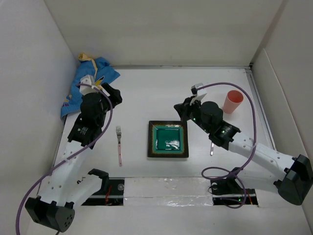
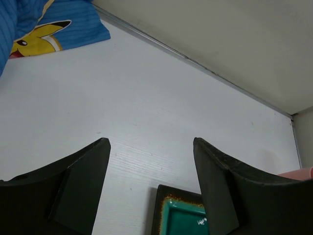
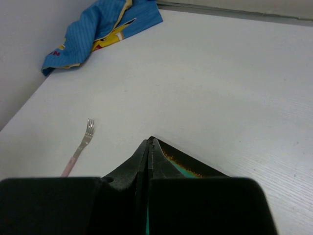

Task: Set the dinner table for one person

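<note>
The dinner table (image 1: pixel 146 88) is a broad white top walled by white panels. At its middle lies a square green plate with a dark rim (image 1: pixel 168 139), and a fork with a pink handle (image 1: pixel 119 144) rests to the plate's left. My left gripper (image 1: pixel 116 95) hovers open and holds nothing, up and left of the fork; between its fingers the left wrist view shows bare table and the plate's corner (image 2: pixel 181 215). My right gripper (image 1: pixel 180 111) is shut and holds nothing, just past the plate's far right corner (image 3: pixel 191 162).
A crumpled blue cartoon cloth (image 1: pixel 88 83) lies in the far left corner. A pink cup (image 1: pixel 233 101) stands at the right behind the right arm. A thin silver utensil (image 1: pixel 212 148) pokes out from under the right arm, right of the plate.
</note>
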Controlling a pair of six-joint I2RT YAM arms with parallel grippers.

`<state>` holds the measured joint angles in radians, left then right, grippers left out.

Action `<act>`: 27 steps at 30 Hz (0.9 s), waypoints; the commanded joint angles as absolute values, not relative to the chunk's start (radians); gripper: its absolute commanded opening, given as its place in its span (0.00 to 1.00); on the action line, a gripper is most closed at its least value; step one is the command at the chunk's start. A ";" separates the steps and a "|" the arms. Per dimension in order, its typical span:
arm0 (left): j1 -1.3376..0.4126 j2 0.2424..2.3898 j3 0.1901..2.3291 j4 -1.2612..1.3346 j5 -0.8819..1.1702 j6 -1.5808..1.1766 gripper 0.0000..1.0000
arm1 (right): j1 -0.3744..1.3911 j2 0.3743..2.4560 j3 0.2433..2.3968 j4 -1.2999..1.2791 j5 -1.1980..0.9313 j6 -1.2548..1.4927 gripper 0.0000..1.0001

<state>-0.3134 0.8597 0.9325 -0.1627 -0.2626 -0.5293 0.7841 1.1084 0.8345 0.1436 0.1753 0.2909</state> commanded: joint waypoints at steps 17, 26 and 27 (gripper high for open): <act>0.086 1.428 1.185 -0.023 -0.174 -0.572 0.20 | 0.693 1.103 0.729 0.289 0.084 0.261 0.00; 0.169 1.597 1.163 -0.104 -0.356 -0.417 0.49 | 0.675 1.100 0.724 0.293 0.069 0.262 0.35; 0.169 1.611 1.164 -0.129 -0.365 -0.408 0.49 | 0.675 1.100 0.726 0.285 0.063 0.262 0.40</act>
<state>0.1772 1.5749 1.1244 -0.0795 -0.2947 -0.4801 0.6865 1.1191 0.7208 0.2443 0.0803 0.2745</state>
